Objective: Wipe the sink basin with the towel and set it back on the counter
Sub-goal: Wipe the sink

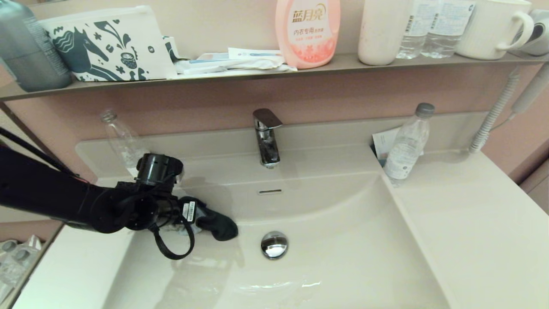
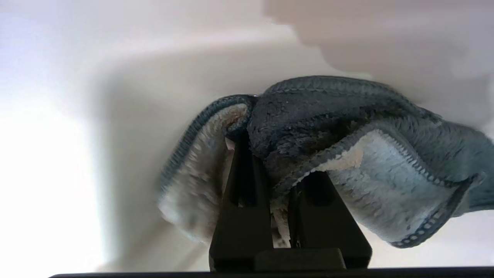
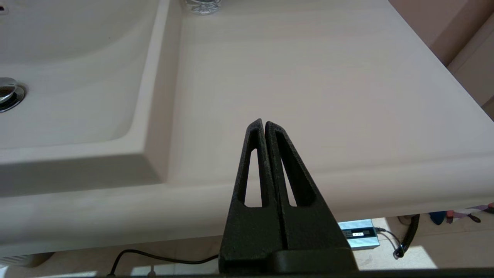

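Mid-wipe: left hand [image 2: 270, 170], clamped on the towel [image 2: 347, 154], works the sink basin [image 1: 343, 240]; return to surface [image 1: 472, 223] pending.

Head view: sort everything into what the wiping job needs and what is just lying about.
Job:
- towel, clamped in the left gripper
- sink basin, where the left gripper holds it
- counter, where it goes back

Lying about:
- faucet
- bottle on the counter
- pink bottle, horse pouch and mug on the shelf
- right gripper, shut, idle at the counter's front edge
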`<state>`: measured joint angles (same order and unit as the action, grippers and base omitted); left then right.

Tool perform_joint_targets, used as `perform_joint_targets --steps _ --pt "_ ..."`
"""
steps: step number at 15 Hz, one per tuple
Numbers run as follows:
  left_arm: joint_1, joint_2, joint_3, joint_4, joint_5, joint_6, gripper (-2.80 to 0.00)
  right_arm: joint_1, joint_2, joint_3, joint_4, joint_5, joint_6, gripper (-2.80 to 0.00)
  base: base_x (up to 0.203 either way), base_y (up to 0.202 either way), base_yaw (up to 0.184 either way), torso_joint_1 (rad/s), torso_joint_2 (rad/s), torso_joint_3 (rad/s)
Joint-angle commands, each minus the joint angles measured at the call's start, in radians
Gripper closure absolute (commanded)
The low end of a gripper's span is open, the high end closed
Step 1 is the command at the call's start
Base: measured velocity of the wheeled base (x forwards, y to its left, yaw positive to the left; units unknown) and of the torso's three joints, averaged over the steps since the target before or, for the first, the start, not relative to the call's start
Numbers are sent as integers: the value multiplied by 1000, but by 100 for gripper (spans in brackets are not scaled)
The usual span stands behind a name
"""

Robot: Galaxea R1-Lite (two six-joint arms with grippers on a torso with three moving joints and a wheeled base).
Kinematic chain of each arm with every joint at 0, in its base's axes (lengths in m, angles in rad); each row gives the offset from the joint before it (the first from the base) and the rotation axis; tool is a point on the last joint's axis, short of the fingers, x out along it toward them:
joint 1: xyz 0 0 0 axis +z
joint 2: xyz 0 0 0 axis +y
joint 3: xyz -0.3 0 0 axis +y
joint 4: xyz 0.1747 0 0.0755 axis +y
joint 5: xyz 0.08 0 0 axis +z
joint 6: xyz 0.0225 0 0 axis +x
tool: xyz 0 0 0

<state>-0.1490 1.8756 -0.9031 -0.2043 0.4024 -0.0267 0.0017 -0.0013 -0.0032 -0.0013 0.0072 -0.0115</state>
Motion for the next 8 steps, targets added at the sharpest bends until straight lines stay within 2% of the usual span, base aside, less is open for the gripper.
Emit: perform_joint_targets --steps 1,4,6,8 --pt "50 -31 -23 -6 4 52 0 0 1 0 0 0 -1 0 0 0 0 0 0 0" --pt "94 -78 -40 -2 1 109 0 0 1 0 0 0 -1 0 0 0 0 0 0 0" --pt "96 -122 -36 7 2 114 0 0 1 0 0 0 -1 0 0 0 0 0 0 0" --pt "89 -192 -33 74 5 114 0 0 1 0 0 0 -1 0 0 0 0 0 0 0"
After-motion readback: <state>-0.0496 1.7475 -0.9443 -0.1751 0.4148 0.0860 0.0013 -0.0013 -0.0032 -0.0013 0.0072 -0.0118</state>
